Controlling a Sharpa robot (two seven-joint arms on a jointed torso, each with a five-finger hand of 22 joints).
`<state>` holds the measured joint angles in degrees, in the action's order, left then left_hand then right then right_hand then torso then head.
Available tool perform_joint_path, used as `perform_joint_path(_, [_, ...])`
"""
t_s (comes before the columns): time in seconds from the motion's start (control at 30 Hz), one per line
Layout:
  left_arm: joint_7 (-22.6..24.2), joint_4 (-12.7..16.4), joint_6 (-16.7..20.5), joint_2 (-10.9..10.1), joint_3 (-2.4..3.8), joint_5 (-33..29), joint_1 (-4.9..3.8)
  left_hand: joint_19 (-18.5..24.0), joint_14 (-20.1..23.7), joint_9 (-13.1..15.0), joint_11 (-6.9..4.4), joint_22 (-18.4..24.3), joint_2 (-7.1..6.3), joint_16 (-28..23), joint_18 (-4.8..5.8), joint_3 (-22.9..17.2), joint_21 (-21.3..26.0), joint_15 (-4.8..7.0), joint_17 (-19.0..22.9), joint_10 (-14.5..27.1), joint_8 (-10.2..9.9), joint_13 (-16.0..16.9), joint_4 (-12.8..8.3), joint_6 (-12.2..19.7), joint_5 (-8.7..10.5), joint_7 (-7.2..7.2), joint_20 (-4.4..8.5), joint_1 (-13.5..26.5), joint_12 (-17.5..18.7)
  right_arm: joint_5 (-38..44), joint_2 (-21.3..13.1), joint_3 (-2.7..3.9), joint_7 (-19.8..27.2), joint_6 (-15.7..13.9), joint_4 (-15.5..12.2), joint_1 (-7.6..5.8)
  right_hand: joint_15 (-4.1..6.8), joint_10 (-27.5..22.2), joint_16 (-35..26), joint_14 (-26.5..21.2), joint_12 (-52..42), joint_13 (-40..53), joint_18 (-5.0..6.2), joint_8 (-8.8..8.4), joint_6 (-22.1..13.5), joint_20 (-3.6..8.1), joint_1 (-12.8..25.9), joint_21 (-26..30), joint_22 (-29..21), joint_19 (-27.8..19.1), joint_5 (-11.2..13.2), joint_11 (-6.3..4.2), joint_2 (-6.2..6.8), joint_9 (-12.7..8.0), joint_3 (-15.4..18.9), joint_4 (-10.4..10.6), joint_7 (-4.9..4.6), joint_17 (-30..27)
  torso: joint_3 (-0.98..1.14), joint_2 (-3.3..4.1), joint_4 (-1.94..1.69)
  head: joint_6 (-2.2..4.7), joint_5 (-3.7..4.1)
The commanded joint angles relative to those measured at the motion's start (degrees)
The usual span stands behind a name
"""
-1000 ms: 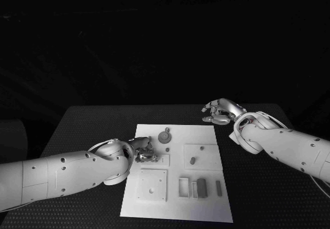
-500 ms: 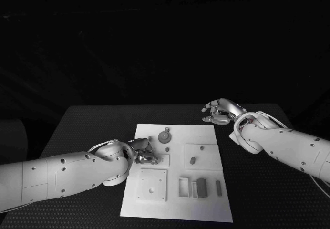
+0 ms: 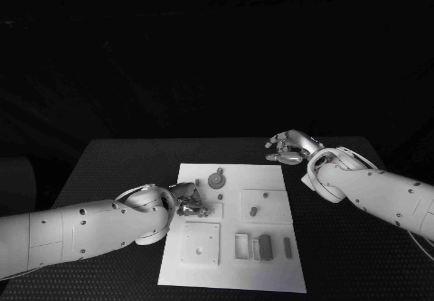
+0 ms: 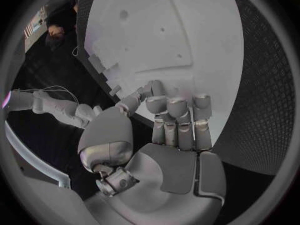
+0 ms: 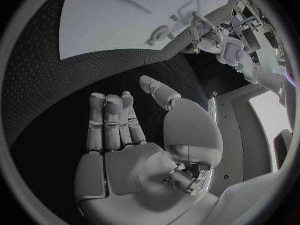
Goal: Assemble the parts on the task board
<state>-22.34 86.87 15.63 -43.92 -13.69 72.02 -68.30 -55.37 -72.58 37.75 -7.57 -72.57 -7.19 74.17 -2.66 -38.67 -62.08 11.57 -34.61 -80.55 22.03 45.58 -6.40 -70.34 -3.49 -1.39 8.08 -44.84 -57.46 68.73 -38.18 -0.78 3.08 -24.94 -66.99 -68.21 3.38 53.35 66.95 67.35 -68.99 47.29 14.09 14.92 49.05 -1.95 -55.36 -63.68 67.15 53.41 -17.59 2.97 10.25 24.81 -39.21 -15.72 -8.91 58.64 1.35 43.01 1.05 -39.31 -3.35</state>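
Observation:
The white task board (image 3: 233, 276) lies mid-table, with small grey parts on it: a round part with a peg (image 3: 217, 180), a short peg (image 3: 253, 211) on a raised square, and upright rectangular pieces (image 3: 264, 247) near the front. My left hand (image 3: 187, 205) hangs over the board's left side, fingers curled in with nothing visible in them (image 4: 178, 130). My right hand (image 3: 290, 147) hovers above the table just beyond the board's far right corner. It holds nothing, and its fingers are loosely extended with the thumb apart (image 5: 125, 130).
A square plate with a small hole (image 3: 200, 243) sits at the board's front left. Black matting (image 3: 118, 169) surrounds the board on all sides. The board's white surface (image 4: 181, 30) lies right in front of my left hand's fingers.
My left hand has shifted slightly nearer to me along the board's left side. The right hand and the parts have stayed put.

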Motion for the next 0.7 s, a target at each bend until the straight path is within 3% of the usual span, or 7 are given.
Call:
perform_joint_path(0.03, [0.01, 0.04, -0.69, 0.02, -0.04, -0.79, 0.05, 0.38, 0.24, 0.02, 0.36, 0.06, -0.6, 0.21, -1.1, -0.02, -0.37, -0.11, 0.07, 0.05, 0.05, -0.09, 0.32, -0.23, 0.35, 0.52, 7.75, 0.08, -0.25, -0.08, 0.04, 0.03, 0.51, 0.66, -0.05, 0.04, -0.04, -0.39, 0.06, -0.54, -0.19, -0.06, 0.91, 0.02, -0.14, -0.22, 0.64, 0.0, -0.07, -0.31, -0.21, -0.08, 0.01, -0.06, 0.23, 0.02, -0.42, -0.07, 0.04, 0.02, 0.06, 0.03, -0.03])
perform_joint_path(0.7, [0.23, -0.24, -0.98, 0.11, -0.03, -2.6, 0.05, 0.83, 0.5, -0.1, 0.42, 0.62, -0.91, 0.6, -1.19, 0.42, -0.83, -0.12, 0.81, 0.16, 0.01, -0.44, 3.34, 0.02, 0.36, 0.59, 7.71, 2.1, -0.35, -0.09, 0.06, 0.03, 0.47, 0.84, -0.05, 0.06, -0.04, -0.38, 0.08, -0.56, -0.25, -0.12, 0.91, 0.03, -0.13, -0.22, 0.74, -0.01, -0.08, -0.33, -0.32, -0.09, -0.09, -0.08, 0.26, 0.02, -0.41, -0.1, 0.04, 0.01, 0.05, 0.01, 0.05])
